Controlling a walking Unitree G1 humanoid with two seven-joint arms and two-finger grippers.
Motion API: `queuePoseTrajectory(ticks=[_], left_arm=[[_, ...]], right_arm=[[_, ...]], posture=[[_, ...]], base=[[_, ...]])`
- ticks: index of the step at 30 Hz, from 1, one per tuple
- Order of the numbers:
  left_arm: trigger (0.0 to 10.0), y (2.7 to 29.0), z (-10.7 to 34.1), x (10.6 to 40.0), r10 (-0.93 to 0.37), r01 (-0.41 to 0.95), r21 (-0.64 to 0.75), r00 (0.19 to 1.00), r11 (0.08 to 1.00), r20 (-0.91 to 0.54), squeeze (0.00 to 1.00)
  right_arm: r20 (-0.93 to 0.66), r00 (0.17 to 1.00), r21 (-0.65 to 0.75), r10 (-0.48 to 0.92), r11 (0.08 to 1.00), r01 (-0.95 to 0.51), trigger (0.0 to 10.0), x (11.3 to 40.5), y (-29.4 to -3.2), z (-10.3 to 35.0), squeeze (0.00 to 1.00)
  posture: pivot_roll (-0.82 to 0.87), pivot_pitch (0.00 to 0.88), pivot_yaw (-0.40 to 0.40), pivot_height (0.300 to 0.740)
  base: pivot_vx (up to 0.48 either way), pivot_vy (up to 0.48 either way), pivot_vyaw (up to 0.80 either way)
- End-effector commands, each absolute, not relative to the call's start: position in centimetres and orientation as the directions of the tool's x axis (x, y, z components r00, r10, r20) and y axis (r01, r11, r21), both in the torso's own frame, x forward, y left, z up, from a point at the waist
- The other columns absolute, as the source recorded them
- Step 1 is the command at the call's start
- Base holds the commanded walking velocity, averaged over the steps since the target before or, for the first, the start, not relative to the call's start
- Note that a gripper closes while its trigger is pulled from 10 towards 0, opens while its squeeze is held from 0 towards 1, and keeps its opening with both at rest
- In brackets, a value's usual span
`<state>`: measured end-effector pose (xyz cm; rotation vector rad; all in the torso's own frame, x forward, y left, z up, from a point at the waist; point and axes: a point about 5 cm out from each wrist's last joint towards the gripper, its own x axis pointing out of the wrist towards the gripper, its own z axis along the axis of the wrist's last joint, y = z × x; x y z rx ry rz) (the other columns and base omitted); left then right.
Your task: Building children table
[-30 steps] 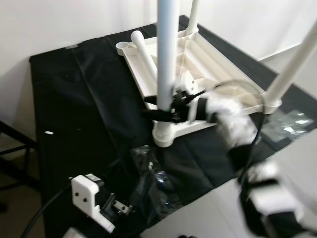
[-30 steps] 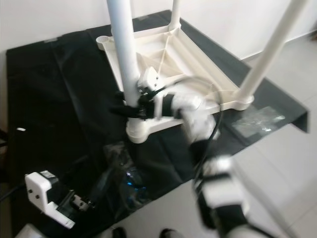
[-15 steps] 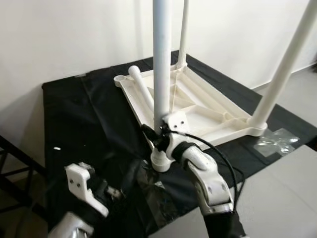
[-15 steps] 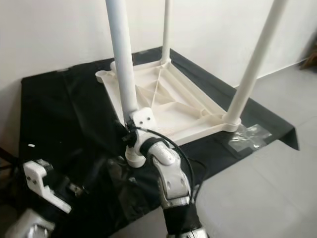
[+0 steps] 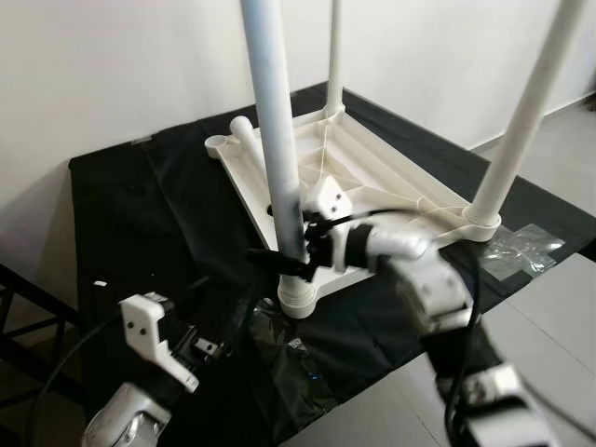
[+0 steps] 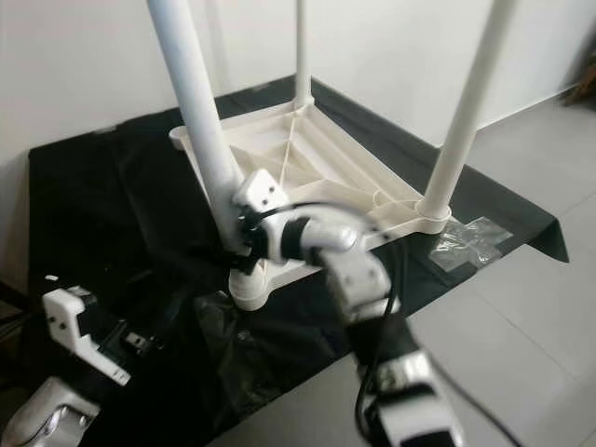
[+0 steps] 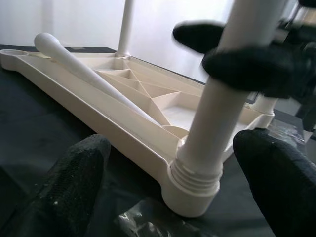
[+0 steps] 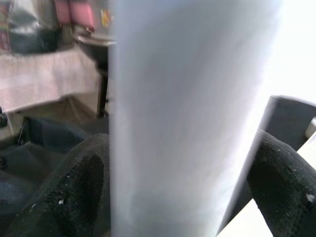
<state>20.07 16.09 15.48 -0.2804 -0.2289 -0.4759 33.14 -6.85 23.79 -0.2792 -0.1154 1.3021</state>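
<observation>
Children's table top (image 5: 372,186), white plastic, lies upside down on the black-draped desk (image 5: 130,214), ribbed underside up, toward the desk's far right part. Three legs stand in corner sockets: near leg (image 5: 275,140) at the corner closest to the desk's front edge, a second leg (image 5: 521,112) at the right corner, a third leg (image 5: 333,51) at the far corner. Fourth leg (image 5: 253,154) lies loose inside the frame, along its left rim, its rounded tip near the empty left corner socket (image 5: 217,144).

Right claw (image 5: 284,261) is clenched round the near leg just above its threaded collar (image 7: 195,173); in the right wrist view the leg sits between the two fingers (image 8: 74,182). Leg leans slightly.

Left claw (image 7: 168,168) is released, fingers spread wide, low near the desk's front edge, aimed at the same socket, not touching it.

Crumpled clear plastic wrap (image 5: 521,251) lies at the desk's right edge.

Step in hand, as I judge: seating and tightening the near leg. Next move calls for bringing it upright and turning it home, then fitting the loose leg into the empty socket.
</observation>
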Motion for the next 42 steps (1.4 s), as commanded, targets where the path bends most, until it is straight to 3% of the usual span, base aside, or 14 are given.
queuePoseTrajectory(ticks=[1, 6, 7, 10, 11, 20, 24, 27, 30, 31, 32, 33, 35, 42], left_arm=[[10.0, 16.2, 15.7, 19.3, -0.408, 0.469, -0.219, 0.871, 0.855, 0.273, 0.0], [10.0, 16.5, 16.1, 18.4, -0.373, 0.44, -0.242, 0.885, 0.865, 0.277, 0.0], [10.0, 16.5, 16.3, 17.8, -0.355, 0.427, -0.252, 0.891, 0.869, 0.284, 0.0], [10.0, 16.5, 16.3, 17.6, -0.351, 0.424, -0.255, 0.892, 0.869, 0.286, 0.0], [10.0, 16.6, 16.4, 17.2, -0.339, 0.413, -0.254, 0.895, 0.875, 0.289, 0.0], [10.0, 15.4, 16.3, 14.4, -0.353, 0.419, -0.29, 0.901, 0.86, 0.253, 0.0], [10.0, 15.3, 16.2, 15.0, -0.364, 0.438, -0.311, 0.892, 0.843, 0.268, 0.0], [10.0, 15.3, 16.1, 15.6, -0.369, 0.446, -0.323, 0.889, 0.835, 0.272, 0.0], [10.0, 15.2, 16.1, 15.7, -0.37, 0.446, -0.326, 0.889, 0.834, 0.27, 0.0], [10.0, 15.3, 15.9, 15.9, -0.37, 0.444, -0.328, 0.891, 0.834, 0.264, 0.0], [10.0, 15.4, 15.8, 16.0, -0.37, 0.442, -0.329, 0.892, 0.834, 0.259, 0.0], [10.0, 15.4, 15.8, 16.0, -0.37, 0.442, -0.329, 0.892, 0.834, 0.259, 0.0], [10.0, 15.6, 15.6, 16.3, -0.374, 0.443, -0.334, 0.892, 0.832, 0.253, 0.0], [10.0, 15.8, 15.2, 17.0, -0.373, 0.437, -0.332, 0.896, 0.836, 0.241, 0.0]], right_arm=[[-0.087, 0.137, -0.251, 0.987, 0.112, -0.961, 10.0, 33.3, -6.4, 24.0, 0.0], [-0.128, 0.025, -0.237, 0.991, -0.006, -0.971, 10.0, 33.9, -6.9, 25.1, 0.0], [-0.144, -0.011, -0.224, 0.99, -0.043, -0.974, 8.5, 34.3, -7.3, 25.7, 0.0], [-0.148, -0.017, -0.22, 0.989, -0.05, -0.974, 8.5, 34.4, -7.4, 25.9, 0.0], [-0.153, -0.042, -0.211, 0.987, -0.074, -0.975, 0.0, 34.6, -7.7, 26.1, 0.0], [-0.198, -0.16, -0.193, 0.967, -0.199, -0.961, 0.0, 35.2, -8.5, 26.4, 0.0], [-0.188, -0.109, -0.209, 0.976, -0.148, -0.967, 0.0, 35.0, -9.0, 25.8, 0.0], [-0.108, 0.124, -0.179, 0.986, 0.103, -0.978, 0.0, 34.5, -9.0, 24.8, 0.0], [-0.091, 0.19, -0.16, 0.978, 0.174, -0.972, 0.0, 34.4, -9.0, 24.5, 0.0], [-0.077, 0.547, -0.089, 0.833, 0.541, -0.836, 0.0, 33.3, -7.8, 20.7, 0.0], [-0.103, 0.798, -0.032, 0.594, 0.8, -0.6, 0.0, 31.9, -8.5, 18.3, 0.0], [-0.103, 0.798, -0.032, 0.594, 0.8, -0.6, 0.0, 31.9, -8.5, 18.3, 0.0], [-0.175, 0.897, -0.02, 0.405, 0.91, -0.414, 0.0, 28.4, -8.9, 15.4, 0.0], [-0.181, 0.873, -0.096, 0.453, 0.875, -0.474, 0.0, 28.6, -8.3, 16.0, 0.0]], posture=[[0.08, 0.169, 0.068, 0.74], [0.09, 0.204, 0.061, 0.74], [0.1, 0.223, 0.053, 0.74], [0.1, 0.223, 0.053, 0.74], [0.1, 0.238, 0.045, 0.74], [0.09, 0.262, 0.019, 0.74], [0.06, 0.26, 0.008, 0.74], [0.06, 0.26, 0.008, 0.74], [0.06, 0.26, 0.008, 0.74], [0.01, 0.25, 0.003, 0.74], [0.01, 0.25, 0.003, 0.74], [0.01, 0.25, 0.003, 0.74], [-0.02, 0.226, 0.036, 0.74], [-0.01, 0.194, 0.029, 0.74]], base=[[0.0, 0.0, 0.0], [0.0, 0.0, 0.0], [0.0, 0.0, 0.0], [0.0, 0.0, 0.0], [0.0, 0.0, 0.0], [0.0, 0.0, 0.0], [0.0, 0.0, 0.0], [0.0, 0.0, 0.0], [0.0, 0.0, 0.0], [0.0, 0.0, 0.0], [0.0, 0.0, 0.0], [0.0, 0.0, 0.0], [0.0, 0.0, 0.0], [0.0, 0.0, 0.0]])
